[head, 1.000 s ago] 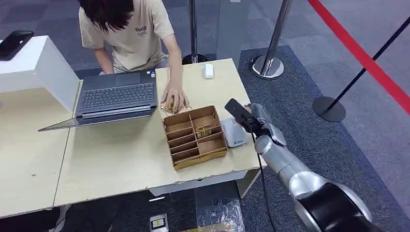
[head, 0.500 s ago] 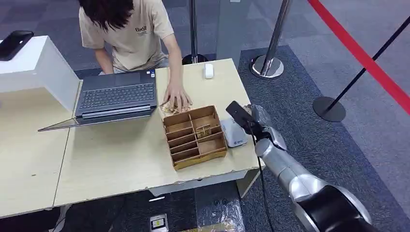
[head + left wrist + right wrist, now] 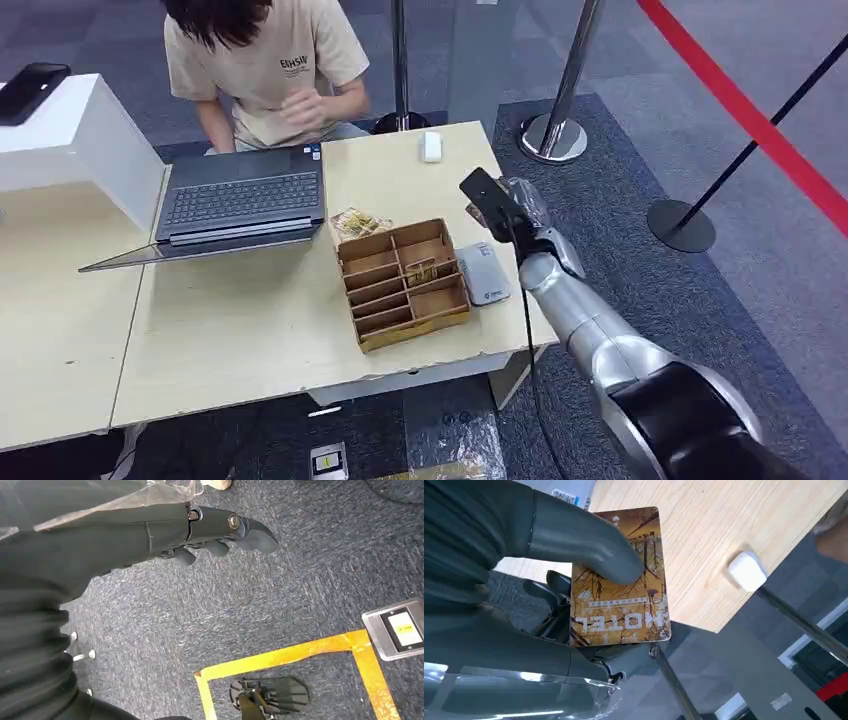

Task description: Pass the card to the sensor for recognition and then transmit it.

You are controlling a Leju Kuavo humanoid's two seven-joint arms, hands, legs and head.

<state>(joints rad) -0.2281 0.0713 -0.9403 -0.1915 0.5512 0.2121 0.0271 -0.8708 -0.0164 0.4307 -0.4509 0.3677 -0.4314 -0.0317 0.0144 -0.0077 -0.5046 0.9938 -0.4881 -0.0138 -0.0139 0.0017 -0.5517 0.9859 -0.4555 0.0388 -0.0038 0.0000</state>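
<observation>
The rectangular card printed with golden-brown trees and the word HOTEL [image 3: 619, 580] is being held in the right hand [image 3: 574, 570], above the far right part of the pale wooden table [image 3: 250, 320]. The right wrist view is giving the card's printed face, with the thick grey thumb [image 3: 589, 550] pressing across it and darker fingers [image 3: 544, 587] lying behind it. From the head view the same card [image 3: 484, 200] is appearing as a dark, tilted plate, its print unreadable.

The right hand [image 3: 515, 210] is gripping the card, raised clear of the tabletop, with the silver right arm [image 3: 590, 330] reaching up from the lower right and a thin black cable [image 3: 530, 330] hanging along it. The card is hovering beyond the small grey flat sensor box [image 3: 484, 273], which is lying on the table just beside the brown cardboard tray with compartments [image 3: 403, 283].

The left wrist view is showing the left hand [image 3: 215, 530] hanging over blue-grey carpet [image 3: 280, 595], its dark fingers loosely curled and holding nothing; whether it is open or closed cannot be told from this picture. A yellow floor marking [image 3: 280, 657] and a grey floor plate [image 3: 397, 630] are lying below it.

Farther out, a small white oblong object [image 3: 431, 146] is resting near the table's far edge and is also appearing blurred in the right wrist view [image 3: 748, 571]. A dark grey open laptop [image 3: 240, 200] is sitting to the tray's left. A person in a beige T-shirt [image 3: 265, 60] is leaning over the far side.
</observation>
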